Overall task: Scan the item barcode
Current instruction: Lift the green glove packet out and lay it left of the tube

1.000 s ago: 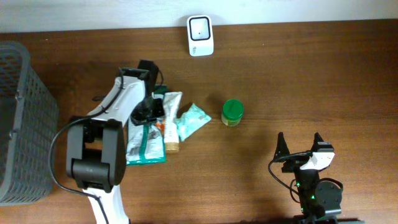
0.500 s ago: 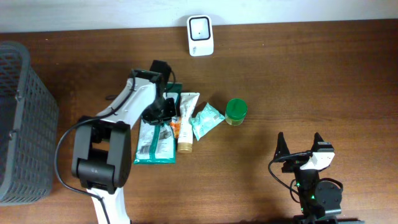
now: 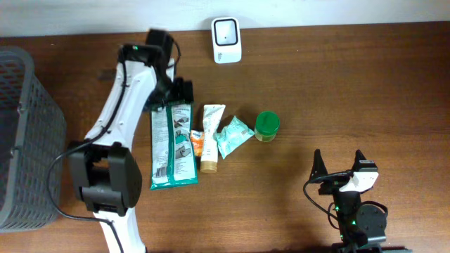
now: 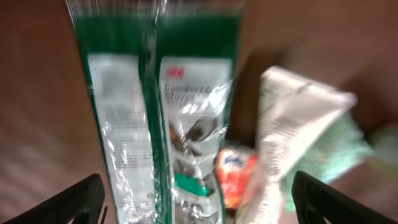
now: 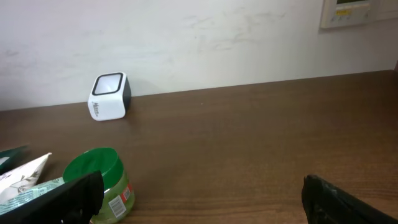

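Note:
A long green-and-clear packet [image 3: 174,144] lies flat on the table; in the left wrist view the packet [image 4: 161,112] sits right under the camera. My left gripper [image 3: 177,95] hovers open just past the packet's far end, and in its own view the left gripper [image 4: 199,205] holds nothing. Beside the packet lie a white tube [image 3: 209,137], a teal pouch [image 3: 234,135] and a green-lidded jar [image 3: 266,126]. The white scanner [image 3: 226,40] stands at the far edge. My right gripper [image 3: 341,169] rests open near the front right, away from everything.
A grey mesh basket [image 3: 24,140] stands at the left edge. From the right wrist, the jar [image 5: 99,183] shows a small barcode label [image 5: 116,206], with the scanner [image 5: 110,96] against the wall behind and the right gripper [image 5: 205,202] open over bare wood.
My left gripper opened and let go of the green packet, then drew back toward the table's far edge. The packet now lies flat. The right arm stayed still.

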Action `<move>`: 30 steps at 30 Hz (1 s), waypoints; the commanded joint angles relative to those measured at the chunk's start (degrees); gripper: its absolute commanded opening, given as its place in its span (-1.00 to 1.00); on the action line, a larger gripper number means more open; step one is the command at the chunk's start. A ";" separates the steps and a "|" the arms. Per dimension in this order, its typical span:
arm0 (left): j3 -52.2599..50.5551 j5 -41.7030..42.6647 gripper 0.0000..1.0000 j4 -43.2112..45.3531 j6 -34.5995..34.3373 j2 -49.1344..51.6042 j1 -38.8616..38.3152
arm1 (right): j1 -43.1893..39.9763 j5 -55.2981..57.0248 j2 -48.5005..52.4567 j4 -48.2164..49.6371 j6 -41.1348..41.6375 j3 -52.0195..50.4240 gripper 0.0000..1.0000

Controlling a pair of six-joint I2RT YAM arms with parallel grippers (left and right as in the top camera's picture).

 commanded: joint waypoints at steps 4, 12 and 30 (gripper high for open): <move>19.21 4.39 0.87 -0.74 7.78 0.37 -0.07 | 0.31 0.09 -0.33 -0.42 0.37 -0.31 0.97; 33.05 6.67 0.86 0.00 7.80 0.37 -0.07 | 0.31 0.09 -0.33 -0.42 0.37 -0.31 0.97; 41.48 9.27 0.97 -0.33 16.98 -4.11 5.81 | 0.31 -0.39 -0.33 -0.24 0.39 -0.31 0.97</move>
